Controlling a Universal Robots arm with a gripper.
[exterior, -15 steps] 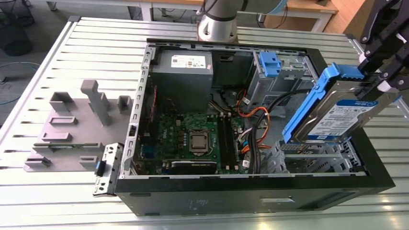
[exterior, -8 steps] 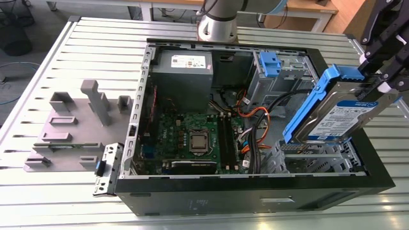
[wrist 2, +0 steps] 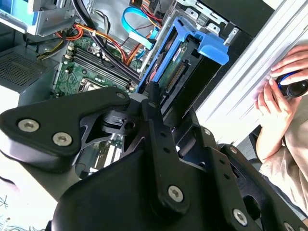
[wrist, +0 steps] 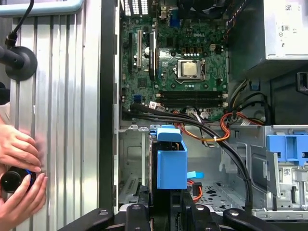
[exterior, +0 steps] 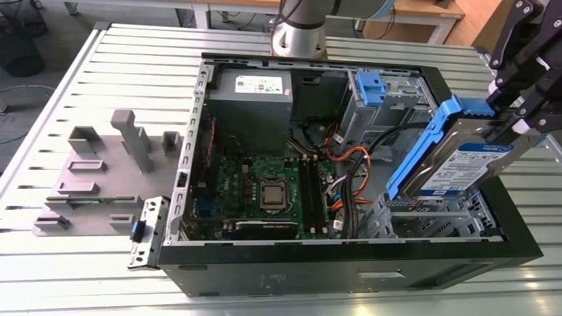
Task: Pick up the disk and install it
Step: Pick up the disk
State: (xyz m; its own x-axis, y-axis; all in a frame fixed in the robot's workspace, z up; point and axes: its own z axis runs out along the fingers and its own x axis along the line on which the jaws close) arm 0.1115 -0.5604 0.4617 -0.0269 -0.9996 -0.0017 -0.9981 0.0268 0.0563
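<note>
Install step in hand, pick-up looking done. Holds the disk [exterior: 465,161] by its upper end in the gripper [exterior: 518,117], clamped narrow onto it. Carries it tilted, blue rail toward the exterior view's left, in the air over the metal bay [exterior: 430,217] at the case [exterior: 351,266] corner on the exterior view's right. Can't tell whether its lower edge touches the bay yet.

Looks, in the first wrist view, down past the disk [wrist: 172,163] edge-on to the bay floor, w/ black and orange cables [wrist: 211,132] just beside. Shows a person's hands [wrist: 19,163] on a small black device, out on the table beside the case.

By judgement, calls for squaring the blue rail w/ the bay's guides and levelling out the tilt — and keeping clear of those cables, the likeliest snag.
</note>
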